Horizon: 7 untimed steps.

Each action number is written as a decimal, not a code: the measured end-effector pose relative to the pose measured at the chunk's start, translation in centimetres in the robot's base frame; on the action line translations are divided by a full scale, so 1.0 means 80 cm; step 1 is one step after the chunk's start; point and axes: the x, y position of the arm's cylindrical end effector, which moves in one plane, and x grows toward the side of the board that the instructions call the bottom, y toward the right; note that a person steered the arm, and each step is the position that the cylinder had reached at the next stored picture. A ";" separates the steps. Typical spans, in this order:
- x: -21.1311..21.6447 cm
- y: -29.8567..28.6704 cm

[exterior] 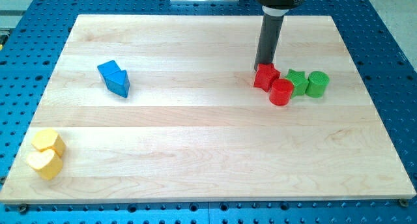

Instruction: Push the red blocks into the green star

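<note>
We counted eight blocks on the pale wooden board [195, 152], in four pairs of one colour each. Two were red, in the right half of the frame: a red block [266, 76] of blocky, unclear outline, and a red cylinder [281, 92] touching it at its lower right. Two were green, just to the right of the reds: a green star [297, 82] touching the red cylinder, and a green cylinder [318, 83] beside the star. Two blue blocks [115, 78], wedge-like and pressed together, lay at the upper left. Two yellow blocks [45, 154], stacked close, sat at the lower left corner. There was no pincer, only a dark upright rod; my tip [263, 66] was down low behind the red block, holding nothing. The four red and green blocks formed a short row running roughly left to right; the star's own pointing direction could not be told.
</note>
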 end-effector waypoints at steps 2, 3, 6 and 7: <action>0.033 -0.019; 0.032 -0.031; 0.092 -0.169; 0.112 -0.206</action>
